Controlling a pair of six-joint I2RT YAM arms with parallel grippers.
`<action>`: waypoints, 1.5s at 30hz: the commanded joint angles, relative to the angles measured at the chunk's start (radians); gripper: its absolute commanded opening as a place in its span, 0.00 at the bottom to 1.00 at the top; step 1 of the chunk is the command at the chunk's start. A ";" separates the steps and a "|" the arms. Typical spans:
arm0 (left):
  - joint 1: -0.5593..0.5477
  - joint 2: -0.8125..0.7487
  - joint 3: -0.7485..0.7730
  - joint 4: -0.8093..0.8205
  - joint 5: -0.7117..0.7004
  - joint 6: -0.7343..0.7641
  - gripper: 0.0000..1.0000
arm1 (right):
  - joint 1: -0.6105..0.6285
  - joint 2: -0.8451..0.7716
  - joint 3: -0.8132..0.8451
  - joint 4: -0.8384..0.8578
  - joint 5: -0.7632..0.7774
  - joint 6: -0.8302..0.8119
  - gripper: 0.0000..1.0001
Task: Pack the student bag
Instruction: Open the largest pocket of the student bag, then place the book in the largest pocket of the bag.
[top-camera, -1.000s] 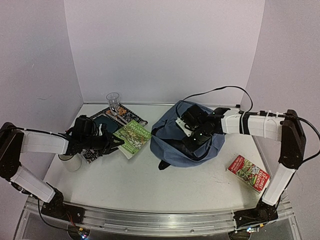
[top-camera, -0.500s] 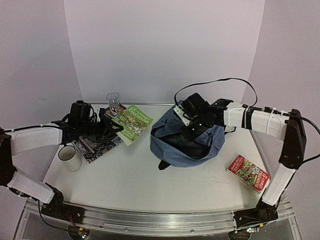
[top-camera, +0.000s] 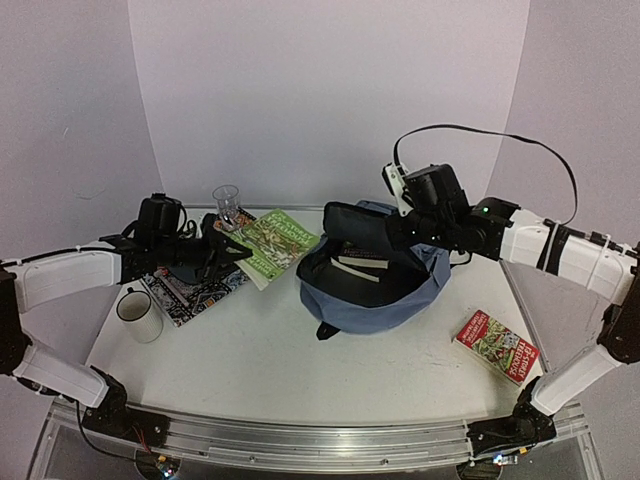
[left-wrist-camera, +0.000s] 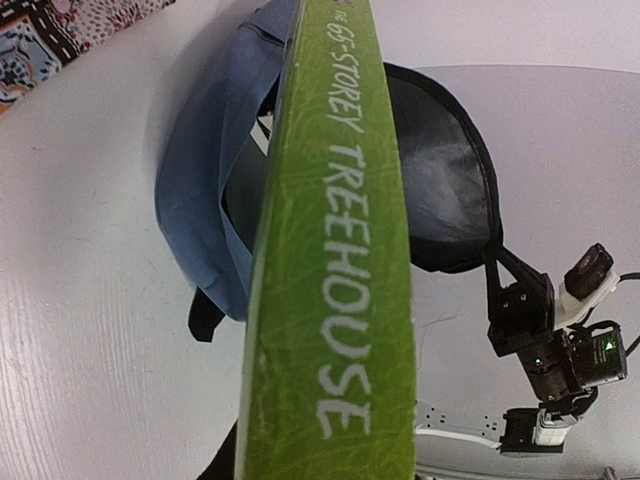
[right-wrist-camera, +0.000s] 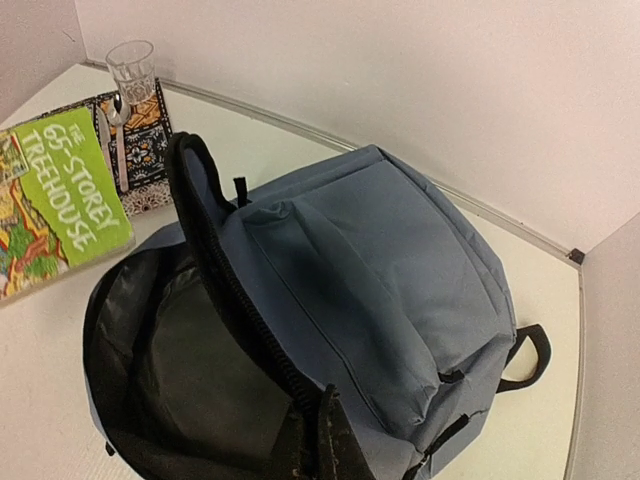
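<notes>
The bag (top-camera: 375, 295) sits at the centre of the counter (top-camera: 260, 370), mouth up, with an inner book (top-camera: 358, 268) lying in it. The right end effector (top-camera: 398, 232) grips the bag's upper rim. Just left of the bag, the left end effector (top-camera: 236, 256) holds the Treehouse book (top-camera: 277, 243). Further left lies a mat (top-camera: 190, 292), with a glass (top-camera: 226, 203) at its upper end and a mug (top-camera: 138, 315) beside its lower left edge. 1 small book (top-camera: 497, 346) lies at lower right, apart from the bag.
</notes>
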 joint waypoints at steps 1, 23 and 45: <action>-0.060 0.045 0.087 0.136 0.113 -0.028 0.00 | 0.001 -0.012 -0.022 0.145 0.031 0.010 0.00; -0.163 0.416 0.309 0.391 0.198 -0.261 0.00 | 0.001 -0.105 -0.115 0.401 -0.043 -0.020 0.00; -0.169 0.606 0.456 0.611 0.203 -0.390 0.00 | 0.001 -0.117 -0.157 0.524 -0.158 -0.055 0.00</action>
